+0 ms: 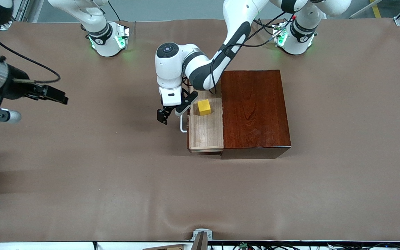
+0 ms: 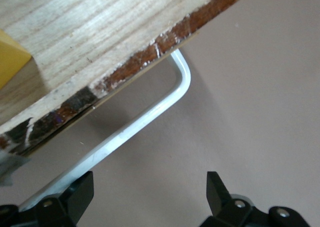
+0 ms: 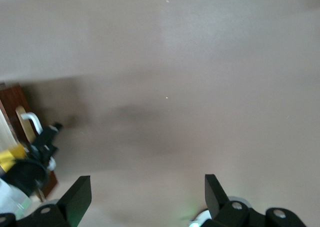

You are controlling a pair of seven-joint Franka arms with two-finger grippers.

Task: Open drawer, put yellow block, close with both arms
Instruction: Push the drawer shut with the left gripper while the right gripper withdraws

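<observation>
Inside the pulled-out pale raw-wood drawer (image 1: 206, 130) of the glossy reddish-brown wooden box (image 1: 253, 111) sits the small yellow cube (image 1: 203, 107), so closing comes next: push squarely on the white U-shaped bar handle (image 1: 183, 124). Bent down beside that handle, the left gripper (image 1: 171, 113) hangs spread. Well apart from the box, the right gripper (image 1: 56, 94) moves, spread, over bare table.

- The handle (image 1: 183, 125) is partly hidden under the left claw (image 1: 171, 113).
- In the left wrist view, the yellow block (image 2: 10, 57) is cut off at the edge.
</observation>
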